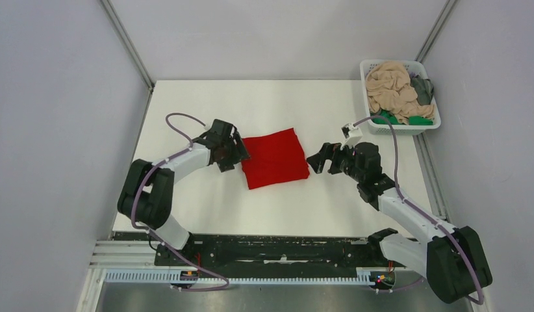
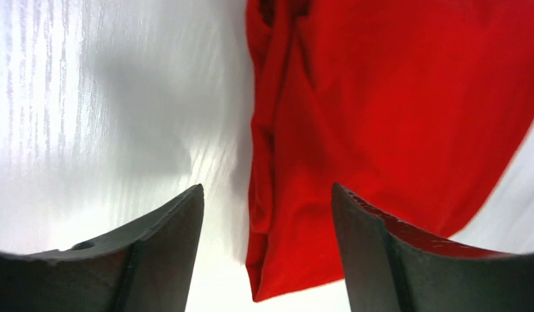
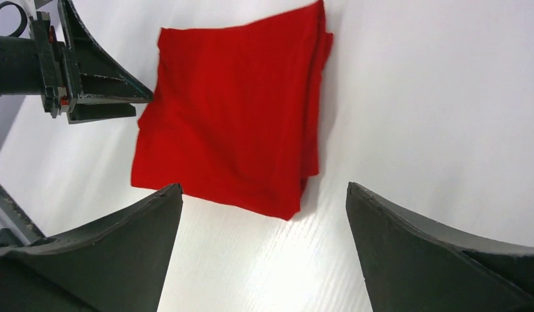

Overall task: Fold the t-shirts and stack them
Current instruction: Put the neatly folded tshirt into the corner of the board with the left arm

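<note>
The red t-shirt (image 1: 275, 157) lies folded into a rough square at the middle of the white table. It also shows in the left wrist view (image 2: 381, 117) and the right wrist view (image 3: 232, 117). My left gripper (image 1: 237, 156) is open and empty at the shirt's left edge, its jaws straddling that edge (image 2: 267, 195). My right gripper (image 1: 319, 160) is open and empty just right of the shirt, above bare table (image 3: 264, 188). A peach-beige t-shirt (image 1: 389, 86), a dark grey one (image 1: 422, 90) and a green one (image 1: 401, 119) lie crumpled in the basket.
The white slotted basket (image 1: 399, 129) stands at the table's back right corner. Grey walls close in on both sides. The black rail with the arm bases (image 1: 277, 250) runs along the near edge. The left gripper shows in the right wrist view (image 3: 69, 71).
</note>
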